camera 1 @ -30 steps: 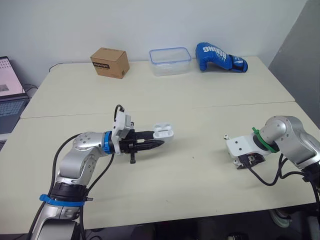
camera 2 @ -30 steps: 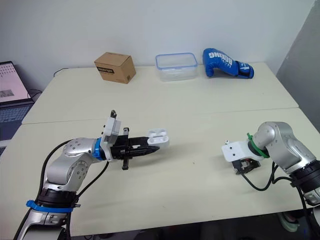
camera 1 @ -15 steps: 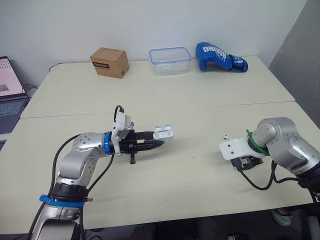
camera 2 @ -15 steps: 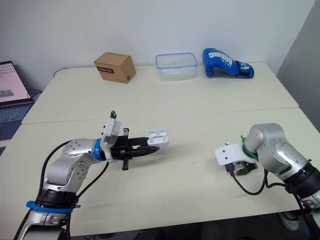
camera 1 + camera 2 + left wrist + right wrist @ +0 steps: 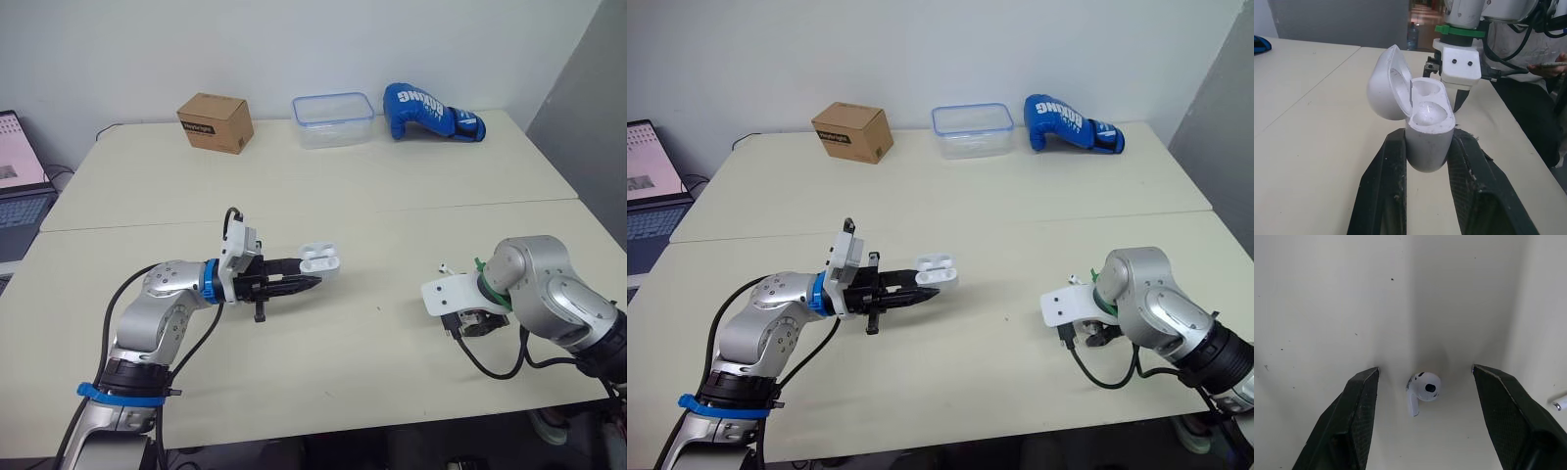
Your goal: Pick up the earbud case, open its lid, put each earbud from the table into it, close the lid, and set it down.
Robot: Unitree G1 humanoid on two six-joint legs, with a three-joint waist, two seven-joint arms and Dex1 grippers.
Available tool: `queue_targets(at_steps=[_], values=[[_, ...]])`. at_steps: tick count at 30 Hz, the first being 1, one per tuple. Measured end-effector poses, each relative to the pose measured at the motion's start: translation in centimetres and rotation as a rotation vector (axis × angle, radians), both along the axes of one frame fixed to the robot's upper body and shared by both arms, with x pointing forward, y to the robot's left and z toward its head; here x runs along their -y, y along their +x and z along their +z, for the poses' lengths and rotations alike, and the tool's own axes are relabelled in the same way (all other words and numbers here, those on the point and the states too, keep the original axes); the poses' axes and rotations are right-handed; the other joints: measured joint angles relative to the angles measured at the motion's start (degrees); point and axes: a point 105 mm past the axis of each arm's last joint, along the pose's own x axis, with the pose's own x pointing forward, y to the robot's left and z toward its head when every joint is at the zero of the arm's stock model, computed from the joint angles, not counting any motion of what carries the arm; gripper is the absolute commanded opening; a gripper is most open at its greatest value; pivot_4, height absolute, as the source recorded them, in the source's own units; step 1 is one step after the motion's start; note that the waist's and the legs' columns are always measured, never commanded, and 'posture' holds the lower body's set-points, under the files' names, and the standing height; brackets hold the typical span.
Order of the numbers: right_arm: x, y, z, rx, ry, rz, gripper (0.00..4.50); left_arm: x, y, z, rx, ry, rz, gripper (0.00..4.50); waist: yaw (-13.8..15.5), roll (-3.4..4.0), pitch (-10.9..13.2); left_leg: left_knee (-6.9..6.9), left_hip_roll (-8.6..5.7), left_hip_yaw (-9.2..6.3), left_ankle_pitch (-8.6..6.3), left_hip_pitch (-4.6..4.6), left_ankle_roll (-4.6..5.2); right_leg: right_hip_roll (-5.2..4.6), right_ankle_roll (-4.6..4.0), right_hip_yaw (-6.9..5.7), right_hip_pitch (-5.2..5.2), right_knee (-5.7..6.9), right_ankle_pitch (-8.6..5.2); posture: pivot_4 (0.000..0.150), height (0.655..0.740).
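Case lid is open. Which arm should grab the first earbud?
Right. The right gripper is open and straddles an earbud lying on the table. The left gripper is shut on the open earbud case, so it is occupied.

Your left: case (image 5: 321, 260) in left gripper (image 5: 313, 281), over table (image 5: 343, 201) | your right: earbud (image 5: 1423, 386) on table between fingers of right gripper (image 5: 1425, 368) | far edge: box (image 5: 216, 122), container (image 5: 333, 119), glove (image 5: 431, 111)

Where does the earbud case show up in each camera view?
Left eye view: earbud case left of centre, lid open, at the left hand's tips.
Right eye view: earbud case left of centre.
Left wrist view: earbud case in the centre, between the black fingers.
Shared landmark: the left hand gripping it.
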Motion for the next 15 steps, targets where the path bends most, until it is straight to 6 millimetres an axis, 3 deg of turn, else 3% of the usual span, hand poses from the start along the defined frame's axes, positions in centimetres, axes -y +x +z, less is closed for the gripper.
queue_targets(at_steps=[2, 5, 15], values=[[0.02, -0.09, -0.06, -0.004, -0.001, -0.007, 2.56, 0.02, 0.0, 0.02, 0.001, 0.0, 0.002, 0.81, 0.0, 0.0, 0.0, 0.0, 0.0, 0.0, 0.0, 0.0, 0.0, 0.0, 0.0, 0.0, 0.0, -0.01, 0.0, 0.15, 0.7307], [-0.02, -0.34, -0.19, -0.012, -0.008, -0.008, 1.57, 0.1, -0.04, 0.13, 0.008, 0.0, 0.002, 0.81, 0.0, -0.03, 0.0, 0.01, 0.01, 0.01, 0.0, 0.01, 0.0, 0.0, 0.0, 0.0, 0.01, 0.01, 0.0, 0.15, 0.7307], [0.1, -0.28, -0.12, -0.01, -0.013, -0.027, 1.57, 0.12, 0.04, 0.13, 0.008, -0.001, 0.009, 0.81, 0.0, -0.03, 0.0, 0.0, 0.0, 0.01, 0.0, 0.0, 0.0, 0.0, 0.0, 0.0, 0.0, -0.01, 0.0, 0.15, 0.7307]])
